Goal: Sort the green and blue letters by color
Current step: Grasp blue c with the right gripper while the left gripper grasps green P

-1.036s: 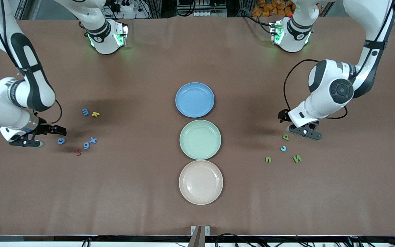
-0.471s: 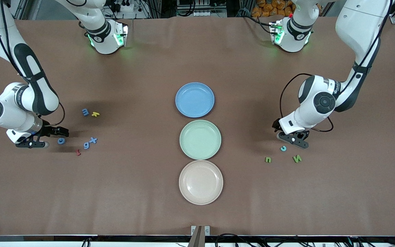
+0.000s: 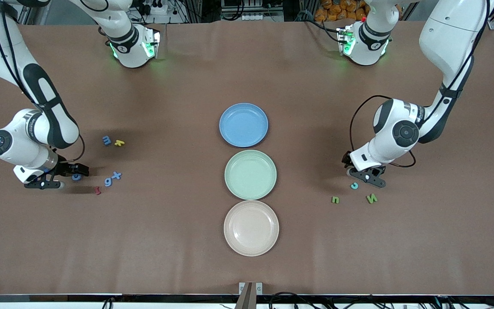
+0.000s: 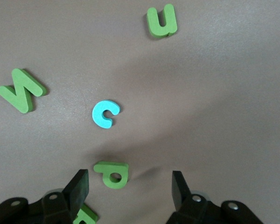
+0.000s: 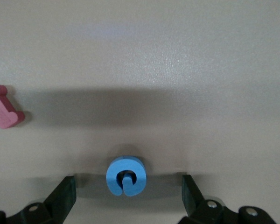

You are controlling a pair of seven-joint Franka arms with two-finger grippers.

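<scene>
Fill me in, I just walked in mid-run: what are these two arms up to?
They are sorting small letters by color, and none has reached a plate yet. The left gripper is down over a green letter p, which lies between its open fingers, not gripped. The right gripper straddles a blue letter e the same way, fingers wide. The blue plate, green plate and beige plate hold nothing.

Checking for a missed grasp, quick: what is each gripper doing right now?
Left gripper: open, fingers either side of the green letter, not gripping it.
Right gripper: open, straddling the blue letter, not gripping it.
</scene>
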